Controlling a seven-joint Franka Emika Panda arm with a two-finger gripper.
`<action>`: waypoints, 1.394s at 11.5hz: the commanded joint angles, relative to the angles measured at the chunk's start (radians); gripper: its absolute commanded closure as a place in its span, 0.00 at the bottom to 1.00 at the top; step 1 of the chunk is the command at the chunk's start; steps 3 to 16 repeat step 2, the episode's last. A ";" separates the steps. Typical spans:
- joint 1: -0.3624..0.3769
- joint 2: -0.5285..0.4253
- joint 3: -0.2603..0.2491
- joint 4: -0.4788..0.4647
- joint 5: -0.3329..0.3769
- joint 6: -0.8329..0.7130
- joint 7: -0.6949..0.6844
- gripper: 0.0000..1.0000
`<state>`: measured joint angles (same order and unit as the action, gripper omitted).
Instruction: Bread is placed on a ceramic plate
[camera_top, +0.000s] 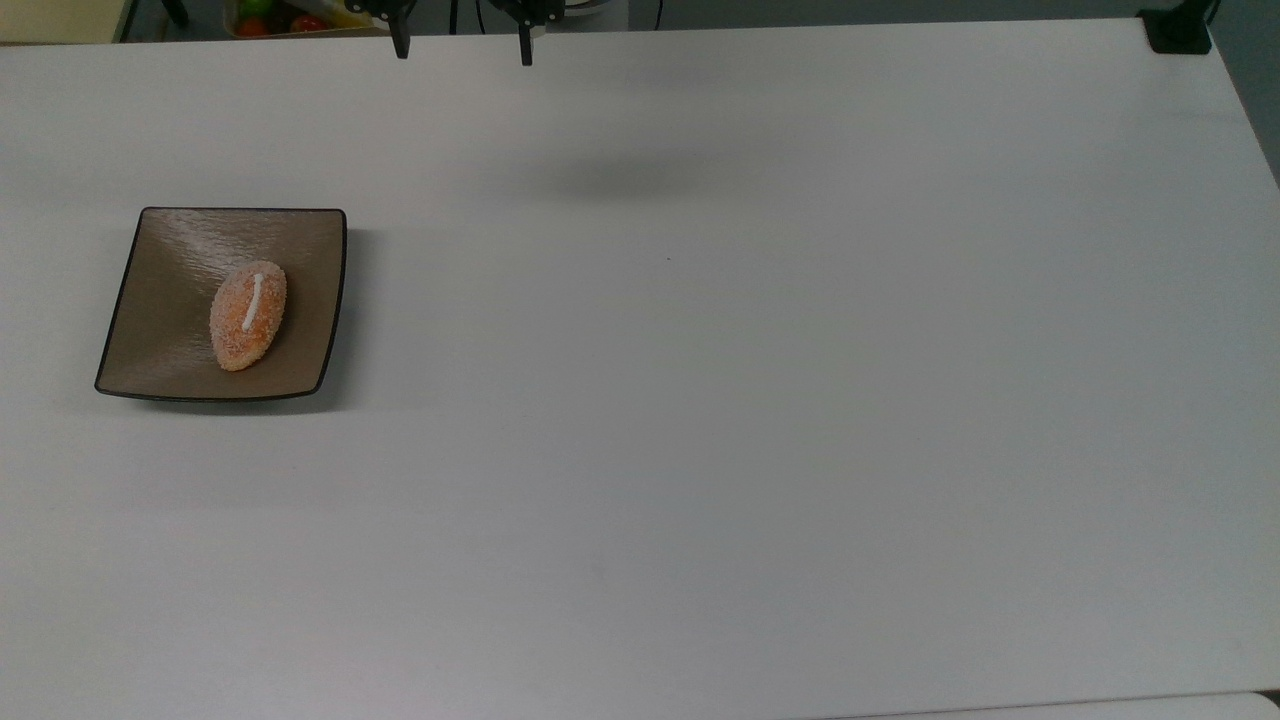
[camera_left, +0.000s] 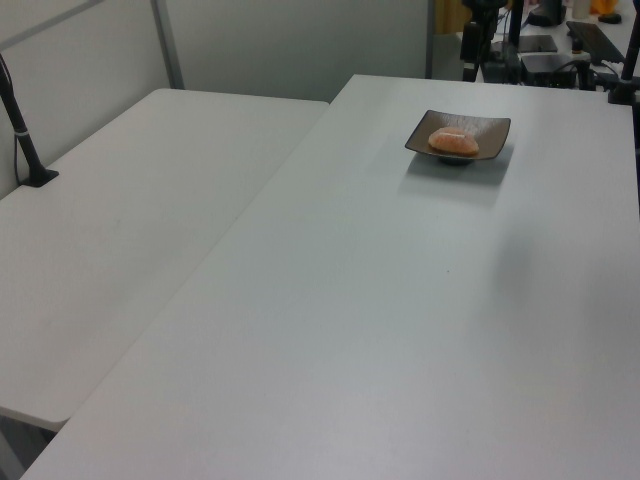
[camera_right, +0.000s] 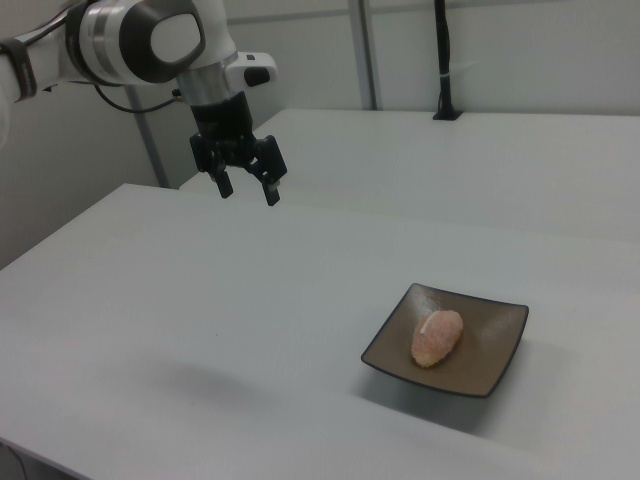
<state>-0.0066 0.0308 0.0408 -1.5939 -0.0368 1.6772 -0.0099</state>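
The bread (camera_top: 248, 315), an oval orange-brown roll with one white stripe, lies in the dished centre of the square brown plate (camera_top: 170, 270). That plate sits on the white table at the top view's left. The same bread (camera_right: 436, 336) and plate (camera_right: 497, 338) appear at the right view's lower right, and small in the left view as bread (camera_left: 453, 141) on plate (camera_left: 493, 127). My gripper (camera_top: 463, 50) hangs high over the table's far edge, open and holding nothing. In the right view the gripper (camera_right: 249, 189) is well clear of the plate, up and to its left.
A black camera post base (camera_top: 1176, 30) stands at the top view's far right corner. A second white table (camera_left: 120, 230) adjoins on the left view's left, with a black post (camera_left: 25, 140) on it. Coloured items (camera_top: 275, 18) lie beyond the far edge.
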 joint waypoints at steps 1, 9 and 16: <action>0.010 -0.031 -0.002 -0.035 -0.002 -0.007 0.022 0.00; 0.010 -0.029 -0.002 -0.035 -0.002 -0.005 0.018 0.00; 0.010 -0.029 -0.002 -0.035 -0.002 -0.005 0.018 0.00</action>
